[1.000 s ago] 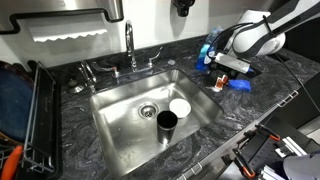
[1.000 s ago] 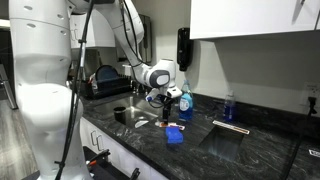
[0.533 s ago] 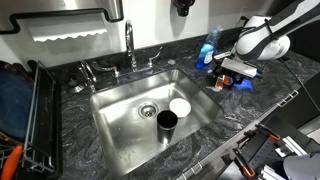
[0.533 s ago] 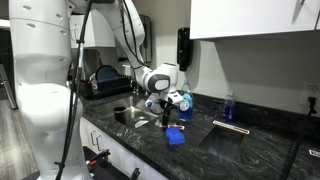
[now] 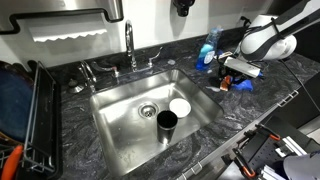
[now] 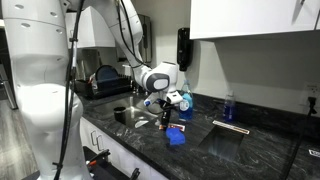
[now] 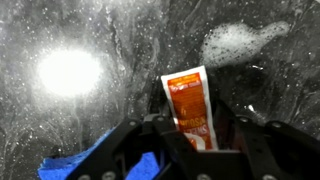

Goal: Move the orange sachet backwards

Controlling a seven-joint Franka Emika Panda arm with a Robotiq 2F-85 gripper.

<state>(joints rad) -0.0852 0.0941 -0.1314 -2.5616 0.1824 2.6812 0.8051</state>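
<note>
1. Since a second ago, the gripper (image 5: pixel 233 79) has slid rightward along the counter (image 5: pixel 200 140), farther from the sink's (image 5: pixel 115 125) right rim. The orange sachet (image 5: pixel 224 86) has shifted slightly to the right.
2. The wrist view shows the gripper (image 7: pixel 195 140) closing on the orange sachet (image 7: pixel 188 100). The packet's near end sits between the fingers, and its free end points away over the dark marbled counter (image 7: pixel 130 30).
3. The sachet is right of the sink, directly under the gripper, with a blue cloth (image 5: pixel 244 85) just beside it on the right. Whether the packet touches the counter I cannot tell.
4. In an exterior view the gripper (image 6: pixel 164 108) is closing around the sachet (image 6: pixel 166 119) just above and left of the blue cloth (image 6: pixel 175 137).
5. A blue bottle (image 5: pixel 208 48) stands at the far edge of the counter, near the arm.
6. Inside the sink, a white bowl (image 5: pixel 180 107) and a black cup (image 5: pixel 167 123) sit side by side at the right, and the faucet (image 5: pixel 130 45) rises behind the basin.
</note>
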